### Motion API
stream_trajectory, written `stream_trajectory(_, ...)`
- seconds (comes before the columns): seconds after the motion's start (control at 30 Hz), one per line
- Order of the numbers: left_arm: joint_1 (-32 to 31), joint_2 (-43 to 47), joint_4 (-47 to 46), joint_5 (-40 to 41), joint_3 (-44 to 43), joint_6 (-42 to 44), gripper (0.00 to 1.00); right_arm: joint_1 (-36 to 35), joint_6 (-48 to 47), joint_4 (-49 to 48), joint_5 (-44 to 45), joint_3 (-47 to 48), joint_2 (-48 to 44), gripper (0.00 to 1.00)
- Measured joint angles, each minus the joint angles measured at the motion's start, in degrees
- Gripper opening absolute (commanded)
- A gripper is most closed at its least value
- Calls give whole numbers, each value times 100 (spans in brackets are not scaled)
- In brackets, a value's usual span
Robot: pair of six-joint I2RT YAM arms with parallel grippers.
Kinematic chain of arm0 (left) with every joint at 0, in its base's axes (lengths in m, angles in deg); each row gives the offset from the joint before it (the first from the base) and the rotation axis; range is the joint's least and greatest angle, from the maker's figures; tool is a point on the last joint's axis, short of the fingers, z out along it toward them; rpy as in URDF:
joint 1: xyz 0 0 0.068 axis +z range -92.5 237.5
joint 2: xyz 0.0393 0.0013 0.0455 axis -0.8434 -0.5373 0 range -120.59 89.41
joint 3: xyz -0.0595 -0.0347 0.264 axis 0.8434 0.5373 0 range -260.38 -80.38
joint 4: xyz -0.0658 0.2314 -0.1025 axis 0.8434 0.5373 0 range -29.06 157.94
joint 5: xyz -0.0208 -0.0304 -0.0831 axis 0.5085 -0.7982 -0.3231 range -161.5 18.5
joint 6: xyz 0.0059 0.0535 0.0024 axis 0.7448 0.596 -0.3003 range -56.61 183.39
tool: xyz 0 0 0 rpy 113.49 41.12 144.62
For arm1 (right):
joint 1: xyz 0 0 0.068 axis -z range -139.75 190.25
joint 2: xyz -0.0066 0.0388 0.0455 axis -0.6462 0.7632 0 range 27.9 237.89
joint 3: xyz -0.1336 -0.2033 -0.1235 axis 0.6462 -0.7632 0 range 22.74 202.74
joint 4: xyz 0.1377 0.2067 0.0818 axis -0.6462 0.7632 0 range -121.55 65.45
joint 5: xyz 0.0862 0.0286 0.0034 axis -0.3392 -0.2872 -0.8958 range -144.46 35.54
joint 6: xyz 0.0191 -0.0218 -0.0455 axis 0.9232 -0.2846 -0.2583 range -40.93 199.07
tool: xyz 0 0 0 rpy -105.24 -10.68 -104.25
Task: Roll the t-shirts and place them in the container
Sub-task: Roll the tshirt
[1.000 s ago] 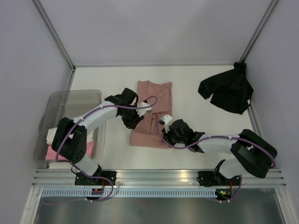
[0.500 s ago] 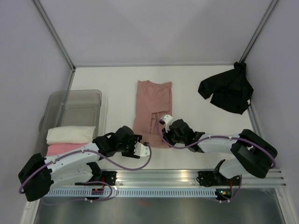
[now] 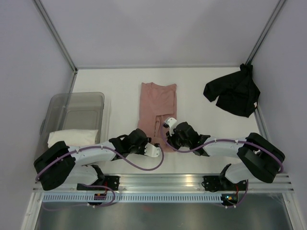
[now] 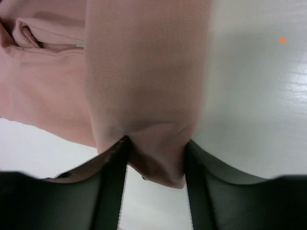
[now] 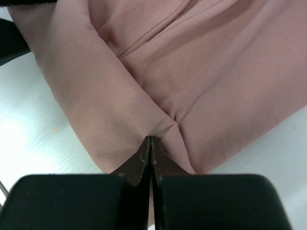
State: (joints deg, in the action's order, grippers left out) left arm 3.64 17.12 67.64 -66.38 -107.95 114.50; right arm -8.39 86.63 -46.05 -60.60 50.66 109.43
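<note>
A salmon-pink t-shirt [image 3: 157,108] lies folded into a long strip at the table's middle. My left gripper [image 3: 149,145] is at its near-left corner. In the left wrist view the jaws [image 4: 156,143] stand apart with that folded corner [image 4: 153,158] between them, the cloth touching both fingers. My right gripper [image 3: 169,130] sits on the shirt's near-right part. It is shut [image 5: 151,139], pinching a small ridge of the pink cloth [image 5: 163,122]. A black t-shirt [image 3: 233,94] lies crumpled at the far right. A cream rolled t-shirt [image 3: 72,136] rests in the bin.
The translucent grey bin [image 3: 79,103] stands at the left, close to my left arm. Metal frame posts and grey walls close off the back and sides. An aluminium rail [image 3: 163,181] runs along the near edge.
My left arm left the pink shirt's left side, swung low to the near left, and now has its gripper at the shirt's near-left corner. The right gripper kept its pinch.
</note>
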Motion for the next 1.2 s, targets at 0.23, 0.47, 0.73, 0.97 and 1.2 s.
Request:
stream_trajectory(0.23, -11, -197, 92, 37, -37, 11, 2, 11, -361, 385, -26, 13, -654, 29)
stream_trajectory(0.47, 221, -168, 1169, -527, -693, -372, 2, 15, -1386, 688, -363, -11, -2402, 49)
stream_trajectory(0.73, 892, -190, 2914, -2297, -1781, -531, 2, 7, -2898, 2341, -850, 118, -2573, 56)
stream_trajectory(0.97, 1375, -667, 3668, -3077, -1998, -575, 2, -55, -3283, 2804, -1123, 116, -2542, 62)
stream_trajectory(1.2, 1469, -824, 3873, -3202, -2124, -601, 2, -610, -3241, 2345, -879, 114, -1810, 64)
